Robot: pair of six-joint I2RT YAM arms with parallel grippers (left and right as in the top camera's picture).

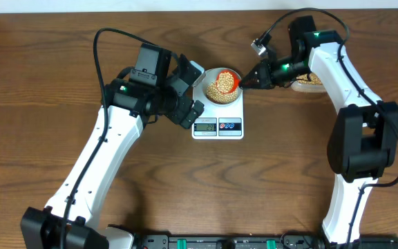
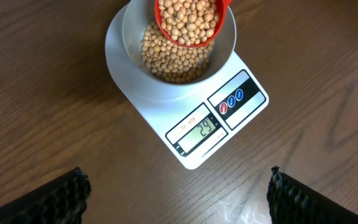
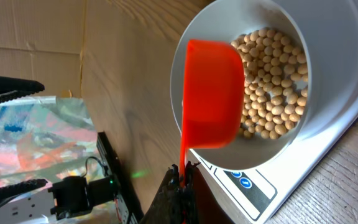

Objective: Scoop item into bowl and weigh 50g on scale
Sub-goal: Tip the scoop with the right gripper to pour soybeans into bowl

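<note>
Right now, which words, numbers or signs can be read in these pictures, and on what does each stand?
"29" on the display of the scale.
Small print above the display: "SF-400".
Signs on the red and blue buttons: too small to read.

There were two arms (image 1: 95, 155) (image 1: 340, 66), one scale (image 1: 218, 126), one bowl (image 2: 132, 43) and one red scoop (image 3: 211, 93). The beans (image 2: 173, 59) were too many to count.
</note>
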